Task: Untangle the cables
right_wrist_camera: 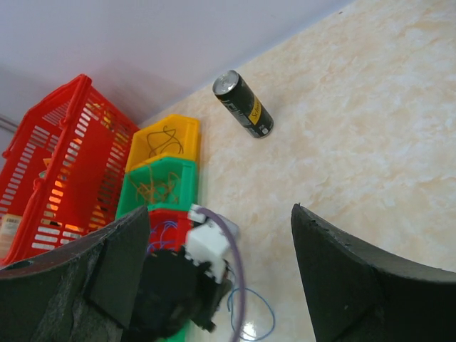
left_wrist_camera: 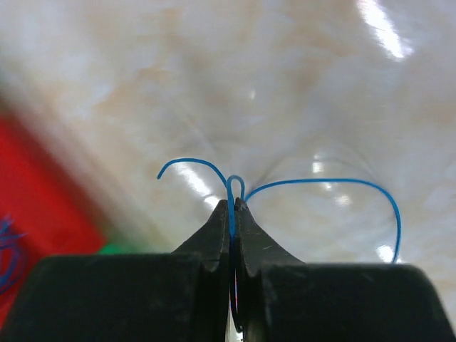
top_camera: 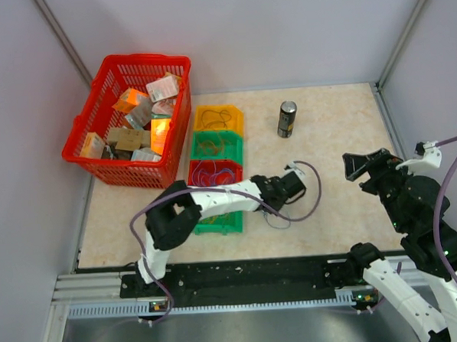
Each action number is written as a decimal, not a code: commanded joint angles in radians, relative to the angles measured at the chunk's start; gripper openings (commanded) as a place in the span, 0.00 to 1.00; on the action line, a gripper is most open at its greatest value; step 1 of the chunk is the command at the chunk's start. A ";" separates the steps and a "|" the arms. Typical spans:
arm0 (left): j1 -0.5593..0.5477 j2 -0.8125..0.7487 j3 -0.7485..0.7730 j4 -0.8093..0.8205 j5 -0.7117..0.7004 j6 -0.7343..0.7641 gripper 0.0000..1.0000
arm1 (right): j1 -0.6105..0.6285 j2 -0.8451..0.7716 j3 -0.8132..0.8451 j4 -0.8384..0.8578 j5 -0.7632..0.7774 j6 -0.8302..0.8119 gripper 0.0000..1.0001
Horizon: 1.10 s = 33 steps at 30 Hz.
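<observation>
Cables (top_camera: 213, 172): seeing a blue-purple heap of them in the red bin (top_camera: 191, 175), more wire in the green bin (top_camera: 217, 146) and then the yellow bin (top_camera: 218, 118) lined up just behind it, plus one blue cable (left_wrist_camera: 322, 182) lying loose on the worktop (top_camera: 333, 127) just right of the red bin. Got the left pincer (left_wrist_camera: 234, 208) squeezed completely shut on a small loop of that blue cable, right at the very tips. As for the right pincer (right_wrist_camera: 219, 214): spread wide with nothing in it, hanging well to the right of the red bin.

Bit worried about that grip. Pinched by the tips only, and on such a thin, slick wire, so could slip out on any quick lift. Also worth watching the arm's lilac hose (top_camera: 315, 185) drooping right beside the loop: could hook it and drag it along. Can't tell about the far end, maybe tied back into the red bin's heap; if so, expect a yank to tighten the knot or tug the bin.

Only in the left wrist view: the actual pinch, with both ends arcing out either side. Hidden under the pincer from overhead. Only from overhead and the right wrist: the row of bins.
</observation>
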 commanded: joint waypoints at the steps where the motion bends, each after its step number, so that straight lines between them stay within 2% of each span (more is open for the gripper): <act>1: 0.094 -0.297 -0.078 0.071 -0.033 0.011 0.00 | 0.000 0.000 -0.003 0.010 -0.001 -0.001 0.79; 8: 0.242 -0.501 -0.112 0.013 -0.153 0.028 0.00 | -0.001 0.010 -0.014 0.010 -0.010 0.009 0.79; 16: 0.338 -0.554 -0.186 -0.030 -0.225 -0.020 0.00 | -0.001 0.009 -0.014 0.010 -0.010 0.005 0.79; 21: 0.375 -0.503 -0.229 -0.050 -0.262 -0.078 0.00 | 0.000 0.015 -0.017 0.010 -0.018 0.009 0.79; 24: 0.398 -0.422 -0.247 -0.039 -0.254 -0.092 0.00 | -0.001 0.023 -0.020 0.010 -0.024 0.009 0.79; 29: 0.423 -0.237 -0.152 -0.073 -0.260 -0.124 0.00 | -0.001 0.038 -0.023 0.010 -0.034 0.006 0.79; 32: 0.424 -0.184 -0.092 -0.099 -0.251 -0.129 0.00 | 0.000 0.049 -0.026 0.011 -0.050 -0.001 0.79; 33: 0.424 -0.187 -0.085 -0.105 -0.242 -0.132 0.05 | 0.000 0.052 -0.024 0.008 -0.054 -0.004 0.79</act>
